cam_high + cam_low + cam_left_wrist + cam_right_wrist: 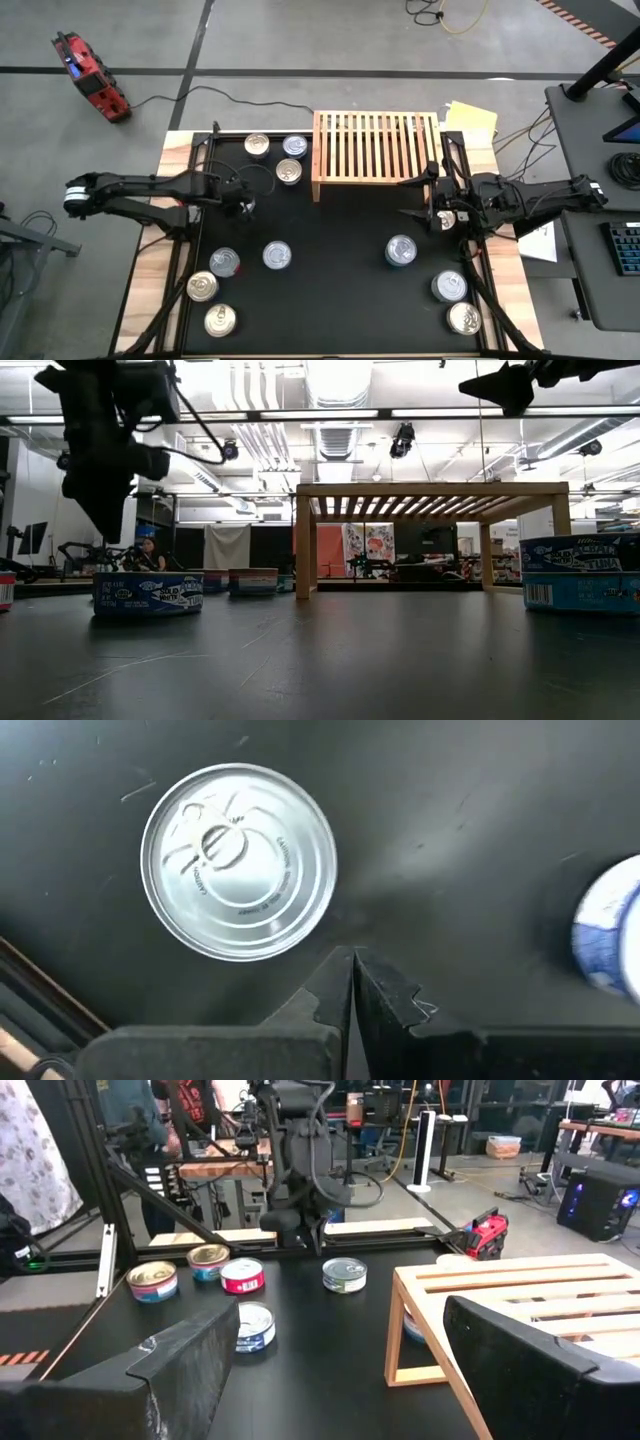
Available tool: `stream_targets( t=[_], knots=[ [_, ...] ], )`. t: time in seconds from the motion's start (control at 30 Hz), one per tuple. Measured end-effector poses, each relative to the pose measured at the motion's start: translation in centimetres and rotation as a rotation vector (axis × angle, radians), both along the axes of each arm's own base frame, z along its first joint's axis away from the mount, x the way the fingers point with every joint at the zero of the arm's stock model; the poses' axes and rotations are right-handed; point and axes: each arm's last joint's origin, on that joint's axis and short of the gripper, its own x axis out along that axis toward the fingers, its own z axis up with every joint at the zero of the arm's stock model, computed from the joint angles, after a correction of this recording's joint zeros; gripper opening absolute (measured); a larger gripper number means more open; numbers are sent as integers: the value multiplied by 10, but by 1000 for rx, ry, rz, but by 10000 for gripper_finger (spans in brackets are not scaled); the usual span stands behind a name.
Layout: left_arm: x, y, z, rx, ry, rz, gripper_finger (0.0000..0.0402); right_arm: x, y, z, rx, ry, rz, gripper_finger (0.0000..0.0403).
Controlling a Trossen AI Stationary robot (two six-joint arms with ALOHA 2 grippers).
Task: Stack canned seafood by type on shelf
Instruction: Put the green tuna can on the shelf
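Several canned seafood tins with silver lids stand on the black mat (335, 300): three at the far left (288, 171), several at the near left (224, 262) and three at the near right (401, 250). The light-wood slatted shelf (375, 150) stands on its legs at the far middle, with nothing on it. My left gripper (245, 207) points down, shut, above the mat just beside one silver-lidded tin (238, 860) and apart from it. My right gripper (340, 1370) hangs level and open near the shelf's right end (520, 1295), holding nothing.
The mat lies on a wooden table (170, 170) with a black frame along its sides. A blue-labelled tin (610, 940) sits near my left gripper's other side. People and equipment show in the room beyond the table. Bare mat lies in front of the shelf.
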Motion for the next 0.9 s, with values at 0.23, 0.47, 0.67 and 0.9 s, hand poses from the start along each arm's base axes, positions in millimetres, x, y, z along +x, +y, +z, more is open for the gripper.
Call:
stream_targets(
  t=[0.23,0.47,0.67,0.9],
  knots=[
    [9,2,-16,12,106,5,0,0,0,1,2,-7,1,343],
    [17,3,-31,1,204,-23,0,0,0,0,-2,-1,1,343],
    [30,5,-31,-2,221,-24,0,0,0,0,17,-2,-1,343],
    [44,7,-21,3,200,-112,0,0,-1,0,-126,9,-10,343]
  ],
)
